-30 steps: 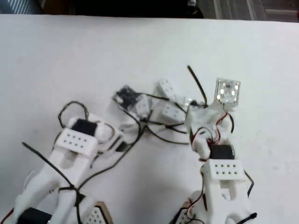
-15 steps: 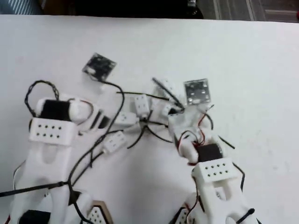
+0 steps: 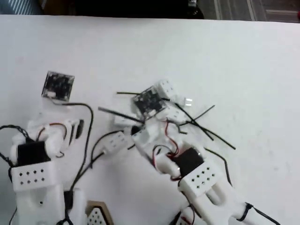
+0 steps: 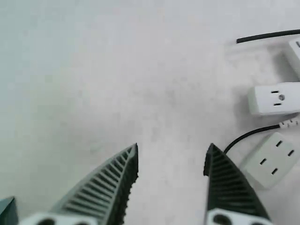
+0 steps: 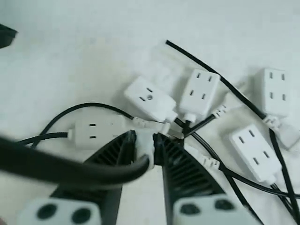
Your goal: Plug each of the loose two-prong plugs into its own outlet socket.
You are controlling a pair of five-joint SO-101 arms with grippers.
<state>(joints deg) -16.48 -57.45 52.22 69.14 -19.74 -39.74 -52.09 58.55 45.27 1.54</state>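
Right gripper [image 5: 144, 138] pinches a white two-prong plug [image 5: 143, 146] between its closed fingers. A black cord [image 5: 70, 173] appears to trail from the plug, which is held just beside a two-slot outlet block [image 5: 96, 132] at the near edge of the tangle on the white table [image 3: 243, 56]. Over the past second this arm has swung from the right side of the cluster of outlet blocks [image 3: 166, 101] to its middle. The left gripper [image 4: 172, 147], fingers spread with nothing between them, has pulled away from the pile to bare tabletop, with two outlets [image 4: 274, 98] lying off to one side. The shift probably marks the start of an insertion: one plug is in hand and close to a socket but not yet seated. Whether its prongs line up with the slots cannot be told.
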